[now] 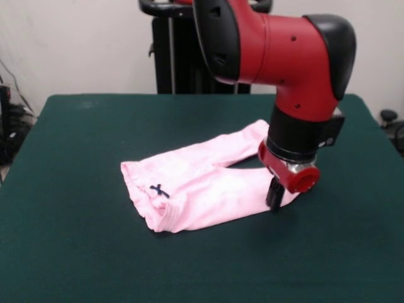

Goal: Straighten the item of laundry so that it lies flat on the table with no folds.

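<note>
The pale pink baby pants (202,183) lie near the middle of the dark green table (76,240). The gathered waistband with its tiny dark blue bow (159,189) points left. The two legs run to the right, with a narrow gap of green between them. The far leg reaches up toward the back right. My gripper (274,197) comes down from the red and black arm at the cuff end of the near leg, touching or just above the cloth. The arm hides that cuff and part of the far leg. The waistband edge looks slightly bunched.
The black pedestal (170,57) stands behind the table's far edge. Cables and dark equipment (9,126) sit off the left edge. A small dark object (388,117) is off the right edge. Green cloth surrounds the pants on all sides.
</note>
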Motion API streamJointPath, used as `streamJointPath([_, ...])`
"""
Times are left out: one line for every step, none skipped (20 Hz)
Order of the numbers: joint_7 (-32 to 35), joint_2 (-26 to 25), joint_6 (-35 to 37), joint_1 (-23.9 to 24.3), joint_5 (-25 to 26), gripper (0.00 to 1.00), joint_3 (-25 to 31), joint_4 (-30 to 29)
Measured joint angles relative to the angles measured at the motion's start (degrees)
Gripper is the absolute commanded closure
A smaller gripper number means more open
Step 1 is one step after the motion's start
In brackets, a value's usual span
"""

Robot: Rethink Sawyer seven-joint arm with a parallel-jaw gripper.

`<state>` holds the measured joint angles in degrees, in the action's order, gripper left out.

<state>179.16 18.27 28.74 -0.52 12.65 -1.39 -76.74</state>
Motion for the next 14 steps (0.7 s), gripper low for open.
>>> streamJointPath([0.00,0.24,0.02,0.71,0.07,1.00,0.75,-0.12])
streamJointPath([0.00,0.43,0.00,1.20,0.20,1.00,1.23,-0.21])
streamJointPath([0.00,0.62,-0.02,1.69,0.38,1.00,1.73,-0.32])
streamJointPath([0.00,0.68,-0.02,1.84,0.51,1.00,1.99,-0.37])
streamJointPath([0.00,0.70,-0.02,1.77,0.68,1.00,2.10,-0.41])
streamJointPath([0.00,0.73,-0.02,1.69,0.84,1.00,2.21,-0.45])
streamJointPath([0.00,0.75,-0.02,1.54,1.01,1.00,2.23,-0.51])
streamJointPath([0.00,0.83,-0.03,1.30,1.21,1.00,2.26,-0.65])
streamJointPath([0.00,0.88,-0.02,1.18,1.27,1.00,2.29,-0.75])
streamJointPath([0.00,0.92,-0.03,1.06,1.31,1.00,2.32,-0.86])
streamJointPath([0.00,0.98,-0.02,0.86,1.33,1.00,2.39,-1.10])
streamJointPath([0.00,1.06,-0.02,0.68,1.33,1.00,2.46,-1.37])
streamJointPath([0.00,1.15,0.00,0.52,1.34,1.00,2.49,-1.61])
streamJointPath([0.00,1.27,0.11,0.40,1.34,1.00,2.54,-1.83])
